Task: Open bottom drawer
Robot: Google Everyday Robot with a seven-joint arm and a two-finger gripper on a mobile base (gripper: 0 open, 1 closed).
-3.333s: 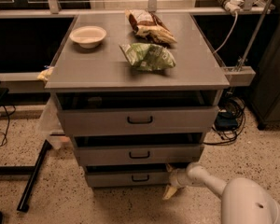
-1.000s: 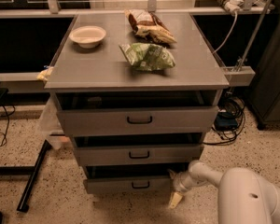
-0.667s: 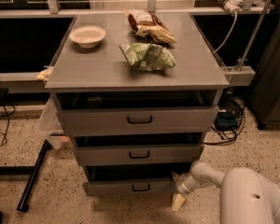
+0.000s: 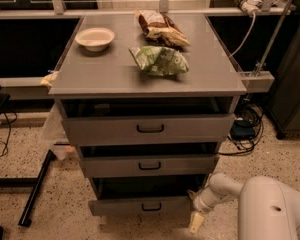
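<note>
The bottom drawer (image 4: 121, 206), lowest of three grey fronts, has its long axis running 9 to 3 o'clock, with its black loop handle (image 4: 151, 207) at centre. The gripper (image 4: 196, 222) hangs at 3 o'clock from that handle, just beside the front's right end (nothing visibly held). It is fully open.

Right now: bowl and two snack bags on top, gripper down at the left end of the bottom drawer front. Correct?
No. The camera view shows the gripper by the right end of the bottom drawer front, not the left. The bowl, the brown bag and the green bag are on top.
</note>
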